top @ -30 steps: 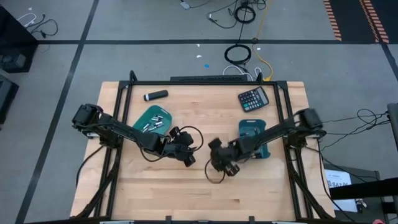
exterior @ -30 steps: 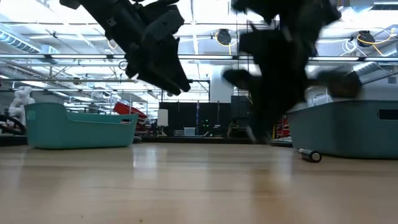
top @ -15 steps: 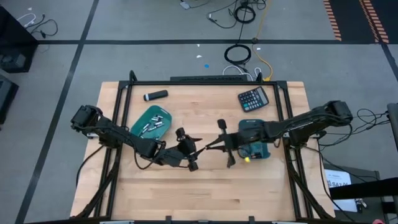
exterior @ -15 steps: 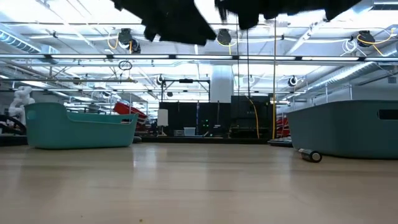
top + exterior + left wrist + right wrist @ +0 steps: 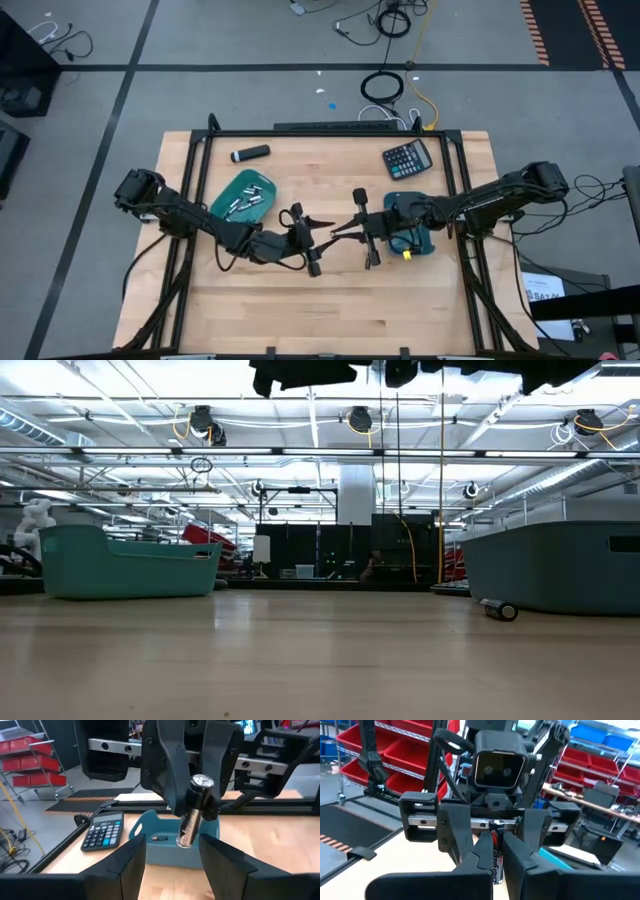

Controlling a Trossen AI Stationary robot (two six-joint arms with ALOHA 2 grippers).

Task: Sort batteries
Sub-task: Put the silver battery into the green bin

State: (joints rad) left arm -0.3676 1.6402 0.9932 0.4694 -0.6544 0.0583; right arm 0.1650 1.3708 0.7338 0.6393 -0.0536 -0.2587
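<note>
My right gripper [image 5: 350, 228] hangs above mid-table, shut on a silvery battery [image 5: 191, 815] with a red and black label [image 5: 494, 856]. My left gripper [image 5: 318, 238] faces it from the table's left side, open. In the left wrist view its fingers [image 5: 131, 862] stand on either side of the battery's lower end, and I cannot tell whether they touch it. Several silvery batteries [image 5: 243, 198] lie in the left teal tray [image 5: 226, 188]. One more battery [image 5: 497, 609] lies on the table by the right teal tray [image 5: 560, 565]. My right gripper pinches the battery between its two fingers [image 5: 167, 770], on the upper half just below the silver cap [image 5: 196, 799]. The fingers come level from the table's right side and lie across the battery. It is lifted clear, nearly upright, its lower end [image 5: 184, 840] free below the fingers.
A black calculator [image 5: 408, 158] lies at the far right of the table, and a black marker-like cylinder [image 5: 250, 153] at the far left. The right teal tray [image 5: 412, 212] sits partly under my right arm. A black frame [image 5: 300, 131] edges the table.
Both grippers have risen from near the tabletop and now show only at the top edge of the low view. My right gripper has moved toward the far edge and turned level to face the left one. My left gripper has shifted slightly toward the right.
</note>
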